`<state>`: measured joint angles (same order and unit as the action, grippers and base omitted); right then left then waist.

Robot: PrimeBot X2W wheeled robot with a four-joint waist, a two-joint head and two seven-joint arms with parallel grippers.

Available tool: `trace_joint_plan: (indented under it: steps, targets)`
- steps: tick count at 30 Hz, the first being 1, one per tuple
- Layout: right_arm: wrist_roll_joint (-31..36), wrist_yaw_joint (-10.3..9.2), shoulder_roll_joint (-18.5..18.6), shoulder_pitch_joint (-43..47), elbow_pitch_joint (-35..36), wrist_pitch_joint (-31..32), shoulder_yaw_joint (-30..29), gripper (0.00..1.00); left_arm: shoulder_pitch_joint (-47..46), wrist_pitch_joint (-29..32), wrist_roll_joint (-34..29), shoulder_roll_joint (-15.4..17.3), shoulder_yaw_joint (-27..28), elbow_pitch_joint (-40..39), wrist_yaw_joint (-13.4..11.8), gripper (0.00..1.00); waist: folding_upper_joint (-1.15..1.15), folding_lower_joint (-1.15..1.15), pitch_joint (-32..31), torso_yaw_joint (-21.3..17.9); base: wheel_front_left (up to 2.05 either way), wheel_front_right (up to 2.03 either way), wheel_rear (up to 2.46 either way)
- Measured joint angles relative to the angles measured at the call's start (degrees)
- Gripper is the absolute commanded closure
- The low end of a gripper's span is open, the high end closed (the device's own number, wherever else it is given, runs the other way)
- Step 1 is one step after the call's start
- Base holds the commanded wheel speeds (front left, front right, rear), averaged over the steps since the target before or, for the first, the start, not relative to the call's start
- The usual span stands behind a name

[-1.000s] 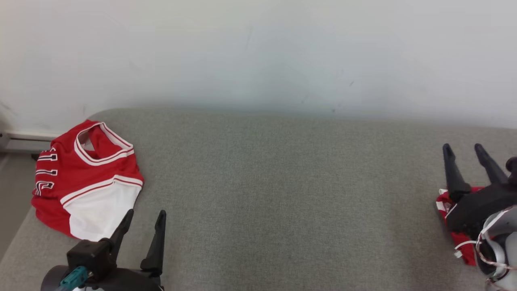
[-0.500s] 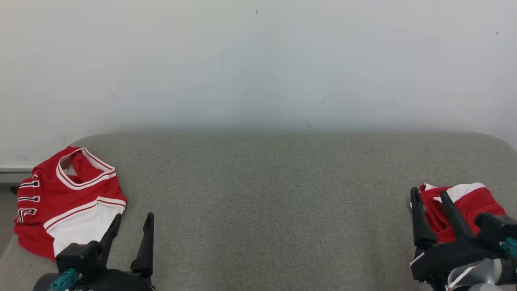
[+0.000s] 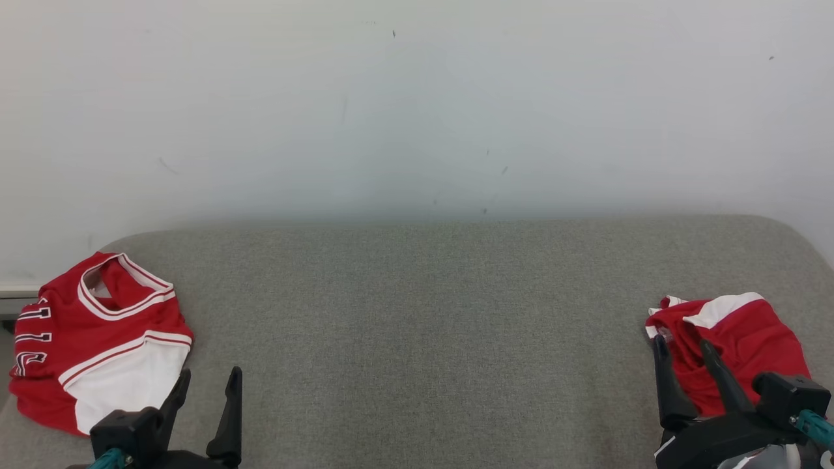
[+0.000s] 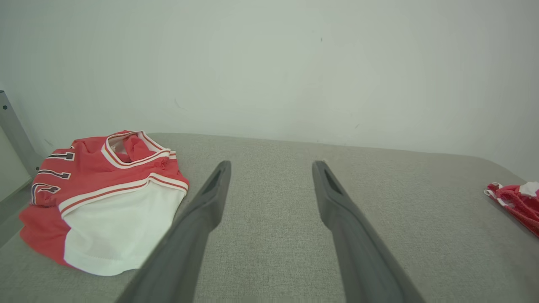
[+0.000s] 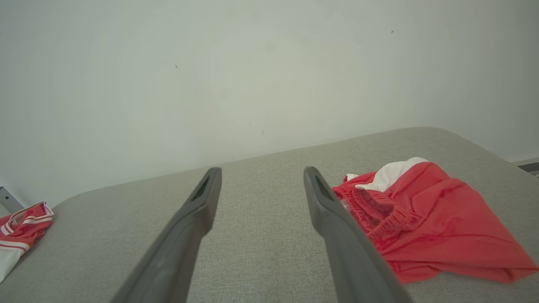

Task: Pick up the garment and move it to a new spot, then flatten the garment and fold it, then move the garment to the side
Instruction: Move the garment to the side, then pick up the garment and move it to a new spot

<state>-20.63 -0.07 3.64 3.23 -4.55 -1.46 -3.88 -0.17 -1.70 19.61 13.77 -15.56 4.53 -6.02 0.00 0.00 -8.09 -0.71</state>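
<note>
The shorts (image 3: 736,345), red with a white patch, lie crumpled at the lower right of the head view, on the grey bench (image 3: 417,312) near its right end. Their gathered waistband faces the middle of the frame, and the cloth bunches in loose folds behind it.

The right fingers (image 3: 667,384) rise from the bottom right corner and overlap the waistband edge of the shorts. In the right wrist view the fingers stand spread wide with only bare bench between them. One finger runs just beside the waistband; whether it touches the cloth cannot be told. They hold nothing.

The jersey (image 3: 98,339), red and white with a striped collar and dark lettering along one side, lies folded at the lower left of the head view, at the bench's left end and well apart from the shorts.

The left fingers (image 3: 229,410) rise from the bottom edge just right of the jersey, clear of it. They too are spread wide and empty, with bare bench between them in the left wrist view.

A pale wall (image 3: 417,98) fills the upper half of the frame behind the bench.
</note>
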Motion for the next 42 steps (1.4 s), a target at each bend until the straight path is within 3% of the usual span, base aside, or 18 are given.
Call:
trace_joint_plan:
  steps: [24, 32, 42]
  targets:
    - [-0.2, -0.52, 0.0, 1.6, 1.7, -1.1, -0.6, 0.00, -0.5, 0.9, -0.4, -0.2, -1.1, -0.4, 0.0, 0.00, 0.00, 0.01, 1.0, 2.2, 0.00, 0.00, 0.00]
    - [-0.5, -0.34, 0.0, 2.0, 1.3, -1.1, 0.6, 0.00, -2.4, 1.7, -1.2, 0.0, -1.9, -0.5, 0.0, 0.00, 0.00, 0.01, 1.4, 6.4, 0.00, 0.00, 0.00]
    - [-0.5, 1.22, -0.2, -1.7, -0.8, -0.2, 4.6, 0.00, 0.3, 1.7, -1.6, 0.9, 0.1, -2.9, -0.5, 0.00, 0.00, 0.01, 1.8, 14.1, 0.00, 0.00, 0.00]
